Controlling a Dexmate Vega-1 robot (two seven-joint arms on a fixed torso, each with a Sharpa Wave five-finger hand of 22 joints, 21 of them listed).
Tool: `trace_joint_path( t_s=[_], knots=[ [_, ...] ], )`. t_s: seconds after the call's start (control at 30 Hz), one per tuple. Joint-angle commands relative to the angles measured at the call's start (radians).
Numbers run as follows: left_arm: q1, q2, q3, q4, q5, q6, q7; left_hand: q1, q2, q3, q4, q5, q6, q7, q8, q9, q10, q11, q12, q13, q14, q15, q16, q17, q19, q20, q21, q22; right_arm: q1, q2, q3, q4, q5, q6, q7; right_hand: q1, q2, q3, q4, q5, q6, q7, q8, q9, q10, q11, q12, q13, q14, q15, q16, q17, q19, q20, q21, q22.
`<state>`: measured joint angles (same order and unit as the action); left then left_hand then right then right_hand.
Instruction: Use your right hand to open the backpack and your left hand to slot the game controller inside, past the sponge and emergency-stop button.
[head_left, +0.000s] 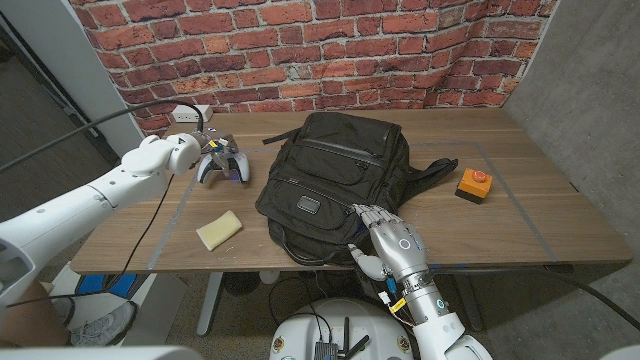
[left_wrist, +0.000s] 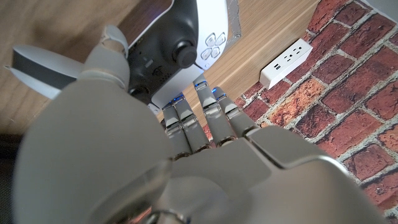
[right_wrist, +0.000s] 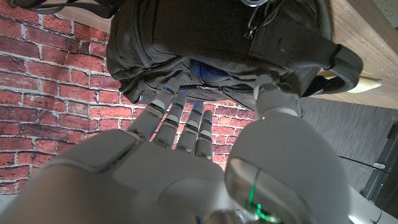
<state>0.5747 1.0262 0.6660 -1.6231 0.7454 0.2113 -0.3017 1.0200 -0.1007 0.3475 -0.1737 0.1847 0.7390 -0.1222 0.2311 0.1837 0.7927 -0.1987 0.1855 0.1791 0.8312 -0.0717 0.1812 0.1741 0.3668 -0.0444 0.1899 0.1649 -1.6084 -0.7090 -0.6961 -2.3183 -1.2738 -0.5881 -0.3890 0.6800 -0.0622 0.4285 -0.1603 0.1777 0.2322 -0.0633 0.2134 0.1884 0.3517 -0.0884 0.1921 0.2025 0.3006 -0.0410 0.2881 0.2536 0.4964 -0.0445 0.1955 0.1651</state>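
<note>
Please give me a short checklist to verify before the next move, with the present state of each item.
1. Left hand at the controller: ok, fingers reach over it in the left wrist view; a firm grip: cannot tell.
2. Right hand at the backpack: ok, fingers at its near edge.
3. Backpack open wide enough: not ok, only a narrow gap shows in the right wrist view.
4. Sponge out of the way: ok, it lies left of the backpack.
5. Stop button out of the way: ok, on the right side.
</note>
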Motion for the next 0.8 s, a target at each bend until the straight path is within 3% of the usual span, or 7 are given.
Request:
trace_joint_path(
  t_s=[0.03,0.8],
  knots=[
    [-0.01,-0.011,0.007,0.011,0.004,0.0,0.003,0.067,0.114,0.001,0.007,0.006,0.11,-0.018,0.003,0.004,0.022,-0.009,0.003,0.005,0.04,-0.168,0.01,0.003,0.009,-0.154,-0.004,0.002,0.025,0.009,0.002,0.035,0.023,0.001,-0.021,0.0,-0.008,-0.006,-0.003,0.001,-0.007,0.001,-0.001,0.004,-0.005,0.0,-0.002,0.003,-0.005,-0.081,-0.001,0.002,-0.003,-0.038,-0.003,0.005],
    [0.02,-0.001,-0.004,-0.033,0.0,0.05,0.0,0.069,0.115,0.002,0.007,0.007,0.109,-0.019,-0.002,0.004,0.02,-0.009,0.003,0.005,0.05,-0.168,0.011,0.004,0.009,-0.155,-0.004,0.002,0.075,0.005,-0.012,0.089,0.047,0.006,-0.066,0.021,-0.021,-0.016,-0.009,0.008,-0.039,-0.012,-0.008,0.004,-0.028,0.001,-0.004,0.005,-0.02,-0.072,-0.007,0.004,-0.012,-0.037,-0.006,0.005]
  ],
)
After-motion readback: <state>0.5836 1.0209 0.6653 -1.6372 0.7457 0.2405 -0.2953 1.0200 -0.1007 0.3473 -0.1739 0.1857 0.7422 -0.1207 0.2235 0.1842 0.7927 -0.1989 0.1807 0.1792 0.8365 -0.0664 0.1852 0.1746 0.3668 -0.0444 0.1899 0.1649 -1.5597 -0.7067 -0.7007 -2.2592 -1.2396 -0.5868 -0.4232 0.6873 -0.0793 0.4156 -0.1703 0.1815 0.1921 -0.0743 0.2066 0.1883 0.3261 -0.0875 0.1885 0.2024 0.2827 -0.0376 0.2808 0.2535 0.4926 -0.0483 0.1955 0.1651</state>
